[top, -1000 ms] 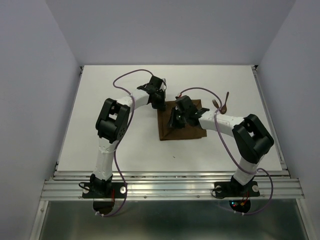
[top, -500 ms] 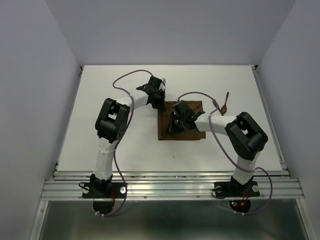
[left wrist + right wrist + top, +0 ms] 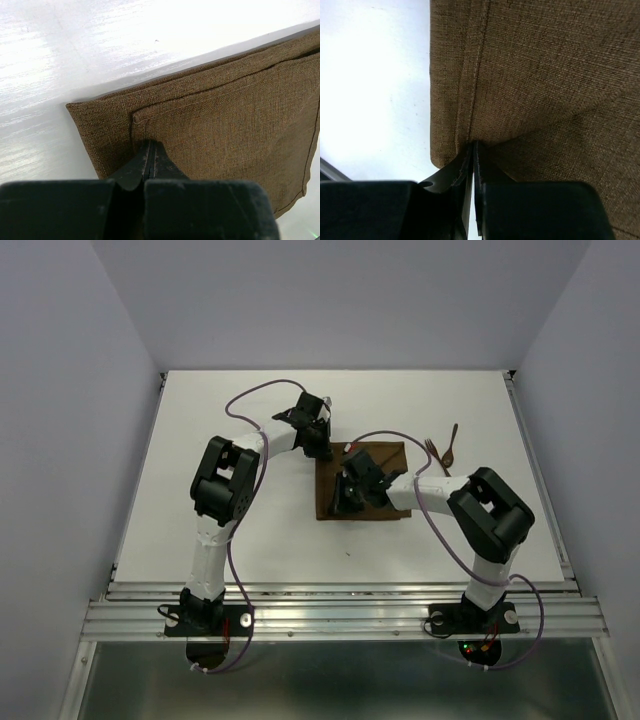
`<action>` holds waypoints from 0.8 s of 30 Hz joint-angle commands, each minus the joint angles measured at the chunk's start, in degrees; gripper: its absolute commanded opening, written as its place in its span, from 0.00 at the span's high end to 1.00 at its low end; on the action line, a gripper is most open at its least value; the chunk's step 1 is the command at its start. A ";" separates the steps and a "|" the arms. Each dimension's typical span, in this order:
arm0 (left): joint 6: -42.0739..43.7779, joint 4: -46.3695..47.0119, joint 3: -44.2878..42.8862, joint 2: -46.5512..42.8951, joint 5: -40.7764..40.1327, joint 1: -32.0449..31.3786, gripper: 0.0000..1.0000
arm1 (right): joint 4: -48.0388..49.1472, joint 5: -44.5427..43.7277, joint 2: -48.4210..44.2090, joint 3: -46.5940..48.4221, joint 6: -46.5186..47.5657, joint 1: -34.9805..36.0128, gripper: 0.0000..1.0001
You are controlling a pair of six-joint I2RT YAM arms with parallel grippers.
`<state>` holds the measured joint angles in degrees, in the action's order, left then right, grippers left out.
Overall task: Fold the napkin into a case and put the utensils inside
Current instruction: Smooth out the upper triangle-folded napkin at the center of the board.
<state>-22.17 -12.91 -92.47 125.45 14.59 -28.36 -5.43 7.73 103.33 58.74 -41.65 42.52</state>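
Top external view: both my jaws are closed at one folded brown napkin [image 3: 388, 510] on the smooth white desk [image 3: 300, 550].
Nearest, my right jaws pinch the napkin's near left edge, and the coarse woven cloth puckers into a crease at their tips beside a stitched hem. Farther back, my left jaws are shut tight, tips on the hem corner of an upper layer; whether cloth is caught I cannot tell. My right wrist hides part of the layered rectangle. Beyond, right of it and apart, lie one slim brown fork [image 3: 433, 448] and one spoon [image 3: 451, 445], too small for detail.
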 commanded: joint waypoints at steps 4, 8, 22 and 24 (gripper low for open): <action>0.29 -1.33 1.41 -0.82 -0.09 0.23 1.00 | 1.92 -0.60 2.23 -0.21 -0.54 0.54 0.91; 0.64 -2.03 1.15 -0.73 -0.70 0.23 1.00 | -2.29 -10.85 -2.33 1.29 0.60 0.54 0.89; 0.73 -1.60 0.89 -1.17 -0.09 0.23 1.00 | -5.55 -19.42 0.02 9.20 9.30 -10.00 0.88; 0.73 -1.68 0.71 -1.26 0.00 0.24 1.00 | -5.47 -18.72 3.09 9.37 9.57 -11.32 0.88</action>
<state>-22.15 -12.64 -92.31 125.45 14.81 -28.34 -9.78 -9.82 101.21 66.87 -34.61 32.21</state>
